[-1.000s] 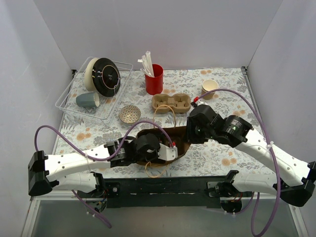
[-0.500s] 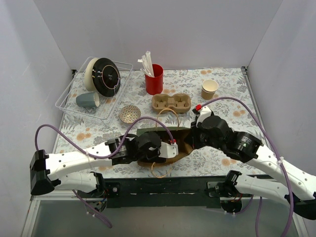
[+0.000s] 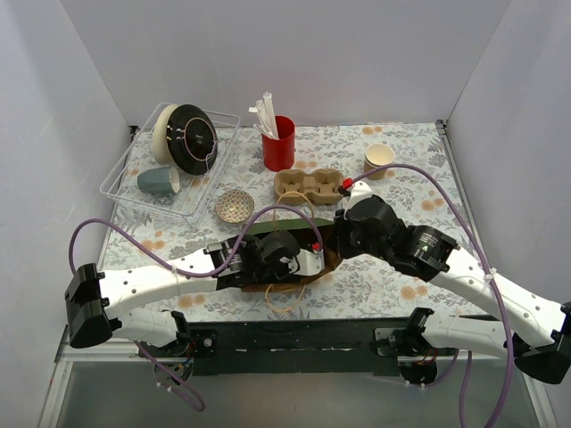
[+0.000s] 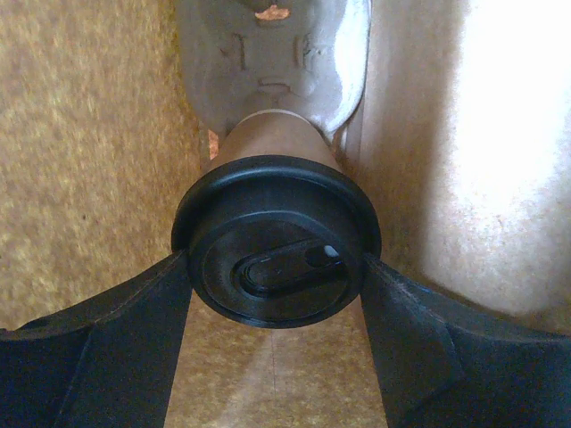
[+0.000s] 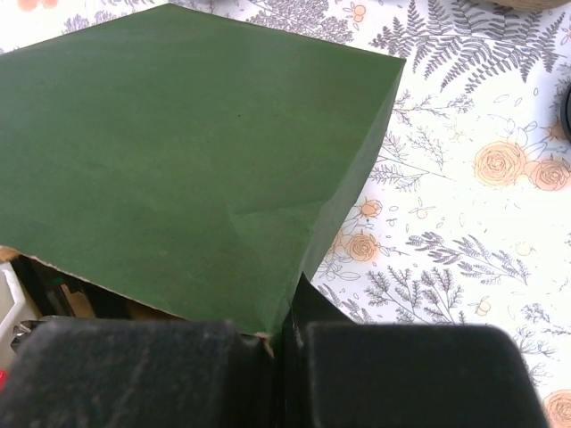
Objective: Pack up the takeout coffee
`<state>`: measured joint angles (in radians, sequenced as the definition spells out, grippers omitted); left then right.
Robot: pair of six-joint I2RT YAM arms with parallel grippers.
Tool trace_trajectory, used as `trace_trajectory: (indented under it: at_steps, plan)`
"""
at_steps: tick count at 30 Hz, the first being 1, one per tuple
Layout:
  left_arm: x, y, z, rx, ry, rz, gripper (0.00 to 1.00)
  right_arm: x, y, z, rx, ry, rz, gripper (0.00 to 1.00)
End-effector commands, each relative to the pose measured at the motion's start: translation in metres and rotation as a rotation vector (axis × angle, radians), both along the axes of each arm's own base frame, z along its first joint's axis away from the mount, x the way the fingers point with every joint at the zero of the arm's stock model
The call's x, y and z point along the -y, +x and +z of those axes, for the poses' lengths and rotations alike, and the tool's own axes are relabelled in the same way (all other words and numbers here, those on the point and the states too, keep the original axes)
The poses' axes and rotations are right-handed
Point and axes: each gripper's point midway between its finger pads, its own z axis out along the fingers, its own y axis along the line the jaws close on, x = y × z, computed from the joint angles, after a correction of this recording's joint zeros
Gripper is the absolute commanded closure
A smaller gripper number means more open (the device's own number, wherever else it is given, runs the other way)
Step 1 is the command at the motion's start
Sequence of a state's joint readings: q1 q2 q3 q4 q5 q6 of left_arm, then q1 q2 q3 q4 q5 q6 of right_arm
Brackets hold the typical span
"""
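Left fingers [image 4: 116, 348] clamped either side of the coffee cup [image 4: 277, 134], gripping at its black lid [image 4: 277, 241]. Cup sits inside the bag [image 5: 178, 152], brown walls all round it. Bag lies on the table [image 3: 419, 178], green outside. Right fingers [image 5: 134, 374] pressed together, pinching the bag's open edge.

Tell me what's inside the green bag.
The green bag holds the takeout coffee, lid toward the wrist camera, held in the left gripper. The cup's base and the bag's bottom are covered.
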<state>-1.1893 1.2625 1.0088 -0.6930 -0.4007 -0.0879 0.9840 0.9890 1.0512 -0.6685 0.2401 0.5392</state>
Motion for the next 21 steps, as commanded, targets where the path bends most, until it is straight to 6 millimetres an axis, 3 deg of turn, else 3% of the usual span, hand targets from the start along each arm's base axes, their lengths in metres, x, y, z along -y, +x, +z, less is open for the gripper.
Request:
trace_trajectory:
  at_steps: [1,9,18,21]
  plan:
    - [-0.010,0.016,0.016,0.089,0.006,0.047,1.00,0.007,-0.003,0.027,0.008,0.082,-0.065,0.99]
    - [-0.016,0.025,0.021,0.091,-0.041,0.068,1.00,0.005,-0.006,0.012,-0.019,0.055,-0.041,0.99]
    - [-0.030,0.032,0.025,0.099,-0.038,0.033,1.00,-0.009,-0.001,0.034,-0.020,0.115,-0.047,0.99]
    - [-0.036,0.034,0.017,0.088,-0.005,0.048,1.00,-0.016,0.000,0.043,-0.033,0.148,-0.054,0.99]
